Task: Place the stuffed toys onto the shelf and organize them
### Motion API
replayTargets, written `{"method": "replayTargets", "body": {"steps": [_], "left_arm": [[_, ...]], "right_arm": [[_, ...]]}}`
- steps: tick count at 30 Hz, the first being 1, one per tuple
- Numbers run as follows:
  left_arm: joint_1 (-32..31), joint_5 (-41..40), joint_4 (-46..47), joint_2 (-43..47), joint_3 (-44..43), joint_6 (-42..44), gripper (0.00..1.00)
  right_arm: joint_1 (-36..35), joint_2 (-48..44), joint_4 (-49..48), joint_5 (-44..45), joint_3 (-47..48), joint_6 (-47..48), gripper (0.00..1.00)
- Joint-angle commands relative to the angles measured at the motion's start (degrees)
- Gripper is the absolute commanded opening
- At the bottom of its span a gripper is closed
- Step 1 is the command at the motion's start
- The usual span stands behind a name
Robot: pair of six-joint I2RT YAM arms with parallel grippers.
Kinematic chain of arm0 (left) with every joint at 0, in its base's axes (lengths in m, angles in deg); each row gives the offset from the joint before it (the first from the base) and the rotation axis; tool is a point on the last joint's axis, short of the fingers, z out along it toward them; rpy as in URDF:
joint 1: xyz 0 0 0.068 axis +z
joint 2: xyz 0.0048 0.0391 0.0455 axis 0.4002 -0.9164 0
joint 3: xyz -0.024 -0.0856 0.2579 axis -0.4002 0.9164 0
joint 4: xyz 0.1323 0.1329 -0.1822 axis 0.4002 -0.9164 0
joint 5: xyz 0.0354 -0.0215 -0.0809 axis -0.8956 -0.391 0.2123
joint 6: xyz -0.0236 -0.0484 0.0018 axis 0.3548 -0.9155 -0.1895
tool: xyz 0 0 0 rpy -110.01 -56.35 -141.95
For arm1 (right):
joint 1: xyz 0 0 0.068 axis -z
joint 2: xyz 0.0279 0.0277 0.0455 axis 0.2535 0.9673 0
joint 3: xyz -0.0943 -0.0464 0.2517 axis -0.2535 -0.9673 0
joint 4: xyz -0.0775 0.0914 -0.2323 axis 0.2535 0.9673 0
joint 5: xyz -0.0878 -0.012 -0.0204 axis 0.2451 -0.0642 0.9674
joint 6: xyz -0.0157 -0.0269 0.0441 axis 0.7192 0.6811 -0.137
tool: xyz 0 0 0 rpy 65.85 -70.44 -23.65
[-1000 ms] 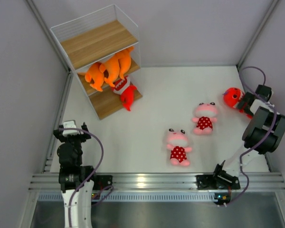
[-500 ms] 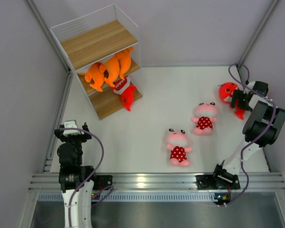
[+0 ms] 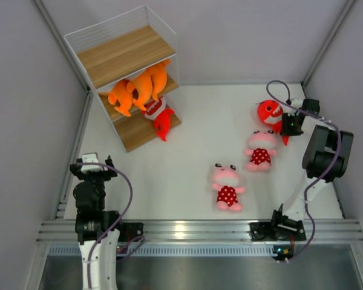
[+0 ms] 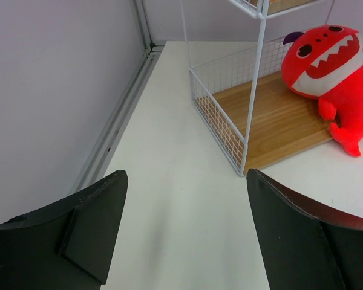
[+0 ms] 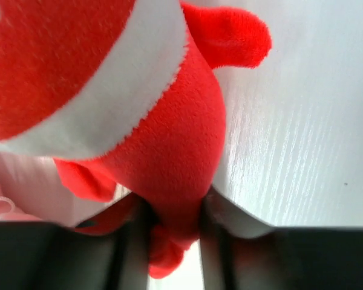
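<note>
The shelf (image 3: 124,54) stands at the back left, its top board bare. Three orange sharks (image 3: 139,87) lie on its middle tier, and a red shark (image 3: 160,119) hangs off the bottom board (image 4: 272,121), also seen in the left wrist view (image 4: 333,66). My right gripper (image 3: 285,125) is shut on the tail of a second red shark (image 3: 268,113), just behind a pink animal (image 3: 261,149). The right wrist view shows that shark's tail (image 5: 169,139) pinched between the gripper's (image 5: 172,223) fingers. Another pink animal (image 3: 227,186) lies nearer the front. My left gripper (image 4: 184,235) is open and holds nothing.
Grey walls close in the white table on the left, back and right. An aluminium rail (image 3: 187,229) runs along the near edge. My left arm (image 3: 92,181) stays at the front left, a short way from the shelf's near corner (image 4: 242,169).
My right gripper has shut on the red shark's tail and carried it left, from the back right corner toward the farther pink animal. The left arm has not moved.
</note>
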Motion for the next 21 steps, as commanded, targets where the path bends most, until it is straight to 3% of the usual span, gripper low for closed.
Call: {"method": "replayTargets", "body": {"steps": [1, 2, 3, 7, 9, 12, 16, 21], "left_arm": [[0.37, 0.14, 3.89, 0.57, 0.39, 0.25, 0.86], [0.37, 0.05, 3.89, 0.4, 0.3, 0.43, 0.85], [0.37, -0.21, 3.89, 0.48, 0.3, 0.6, 0.85], [0.46, -1.36, 3.81, 0.57, 0.04, 0.87, 0.85], [0.64, -1.36, 3.89, 0.66, 0.04, 0.87, 0.85], [0.72, -1.97, 3.81, 0.66, 0.04, 0.87, 0.85], [0.81, -3.2, 3.81, 0.66, 0.04, 0.96, 0.85], [1.34, -4.61, 3.72, 0.22, -0.92, 2.8, 0.85]], "right_arm": [[-0.25, 0.0, 0.36, 1.2, 2.95, -1.01, 0.25], [-0.42, 0.44, 0.36, 1.91, 3.74, -2.67, 0.19], [-0.51, 0.62, 0.71, 4.44, 4.71, -3.99, 0.0], [-2.61, -1.31, -0.51, 13.41, 9.63, -11.55, 0.0], [-4.63, -4.03, -1.22, 22.52, 10.43, -14.46, 0.0], [-11.3, -7.55, -1.13, 31.67, 12.01, -14.73, 0.0], [-22.1, -11.68, -0.52, 37.15, 12.37, -15.07, 0.0], [-29.85, -18.18, 1.24, 39.53, 10.61, -16.66, 0.0]]}}
